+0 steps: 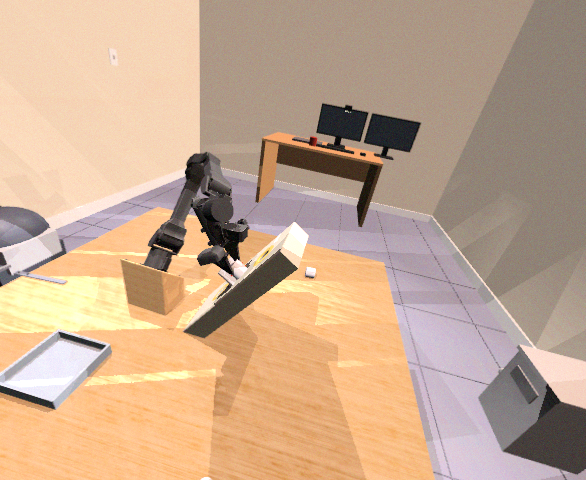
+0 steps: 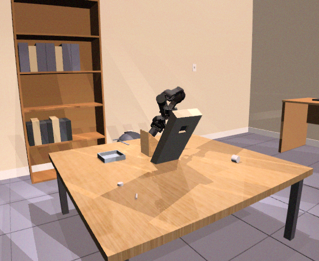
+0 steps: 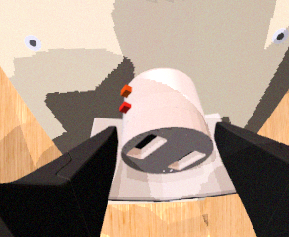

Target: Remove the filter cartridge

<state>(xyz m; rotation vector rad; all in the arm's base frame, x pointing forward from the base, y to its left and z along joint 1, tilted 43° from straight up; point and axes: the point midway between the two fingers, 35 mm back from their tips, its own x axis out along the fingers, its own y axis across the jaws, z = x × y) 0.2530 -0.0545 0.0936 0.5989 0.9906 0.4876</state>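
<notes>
Jaws parted, the gripper (image 1: 230,262) (image 3: 167,132) straddled the filter cartridge (image 1: 239,270) (image 3: 164,101), which lay on a pale ledge (image 3: 164,189) at the service panel's (image 1: 254,293) (image 2: 172,144) (image 3: 188,35) face. It looked stiff, probably light, and its smooth round sides might slip, so a centred squeeze across the barrel seemed best, clear of the red tabs (image 3: 125,107).
</notes>
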